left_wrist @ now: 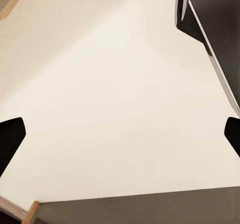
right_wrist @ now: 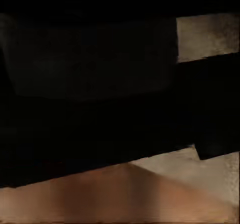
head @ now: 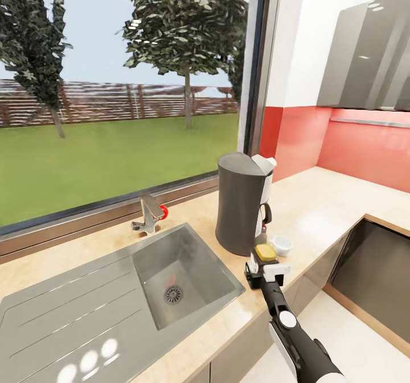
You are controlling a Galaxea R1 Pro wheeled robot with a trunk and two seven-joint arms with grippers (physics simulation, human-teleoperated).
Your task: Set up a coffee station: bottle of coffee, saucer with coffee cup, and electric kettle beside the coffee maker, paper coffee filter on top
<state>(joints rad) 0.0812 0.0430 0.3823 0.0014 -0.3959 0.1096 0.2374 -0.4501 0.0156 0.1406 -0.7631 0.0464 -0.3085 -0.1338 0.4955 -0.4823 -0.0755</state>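
In the head view the dark grey coffee maker [head: 242, 204] stands upright on the pale bench [head: 319, 206], just to the right of the steel sink [head: 171, 280] and in front of the big window [head: 119, 87]. A small white coffee cup [head: 281, 244] sits on the bench at the maker's right foot. The right arm reaches in from below, its right claw [head: 265, 256] clenched on a bottle of coffee [head: 265, 251] with a yellow lid, held just beside the coffee maker's base and the cup. The right wrist view is dark and blurred; little can be told from it. In the left wrist view the left claw [left_wrist: 120, 134] hangs released over cream floor [left_wrist: 115, 94], black fingertips [left_wrist: 10, 134] wide apart.
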